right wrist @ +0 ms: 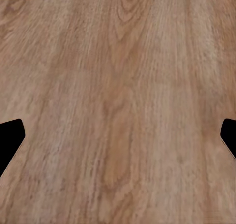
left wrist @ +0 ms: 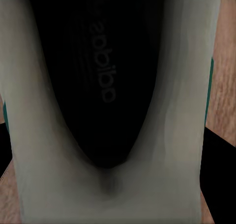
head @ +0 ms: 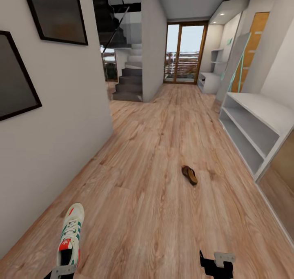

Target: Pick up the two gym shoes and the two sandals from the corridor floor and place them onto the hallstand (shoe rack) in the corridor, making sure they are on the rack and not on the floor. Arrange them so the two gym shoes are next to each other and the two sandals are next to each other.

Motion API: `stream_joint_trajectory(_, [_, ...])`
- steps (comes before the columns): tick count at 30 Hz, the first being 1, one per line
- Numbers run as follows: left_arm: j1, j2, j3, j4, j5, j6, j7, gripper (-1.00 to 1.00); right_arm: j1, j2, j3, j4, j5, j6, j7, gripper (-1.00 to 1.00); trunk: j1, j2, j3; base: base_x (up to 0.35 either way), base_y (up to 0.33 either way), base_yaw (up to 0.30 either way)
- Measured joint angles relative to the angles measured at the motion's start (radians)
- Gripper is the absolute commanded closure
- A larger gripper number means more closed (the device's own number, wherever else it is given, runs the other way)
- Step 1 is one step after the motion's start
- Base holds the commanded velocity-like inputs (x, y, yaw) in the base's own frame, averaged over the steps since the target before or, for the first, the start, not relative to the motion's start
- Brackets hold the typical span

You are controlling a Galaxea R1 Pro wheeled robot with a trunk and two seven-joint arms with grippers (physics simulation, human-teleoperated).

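Left end effector point(head: 62, 272) pinches a white gym shoe point(head: 71, 234), green-striped, red-orange tongue patch, dark insole.

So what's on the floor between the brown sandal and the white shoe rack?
Nothing: in the head view, only bare wood-plank floor separates the brown leather sandal from the white two-shelf shoe rack.

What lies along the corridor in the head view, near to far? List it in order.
Gym shoe held at the left gripper → sandal on the corridor floor → hallstand along the right wall → staircase → glass door at the far end.
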Motion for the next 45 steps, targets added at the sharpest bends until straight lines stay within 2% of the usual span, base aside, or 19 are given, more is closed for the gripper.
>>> stream_joint_trajectory(16, [0.0, 0.0, 0.0, 0.0, 0.0, 0.0, 0.0, 1.0, 0.0, 0.001, 0.0, -0.001, -0.002, 0.0, -0.002, -1.0, 0.0, 0.0, 0.0, 0.339, -0.003, -0.004])
stream_joint_trajectory(34, [0.0, 0.0, 0.0, 0.0, 0.0, 0.0, 0.0, 1.0, 0.0, 0.003, 0.0, -0.001, -0.004, 0.0, -0.003, -1.0, 0.0, 0.0, 0.01, 0.3, -0.137, -0.237])
stream_joint_trajectory(45, [0.0, 0.001, 0.0, 0.0, 0.0, 0.0, 0.0, 1.0, 0.0, 0.007, 0.0, -0.003, -0.004, -0.002, -0.004, -1.0, 0.0, 0.0, 0.011, 0.288, -0.153, -0.031])
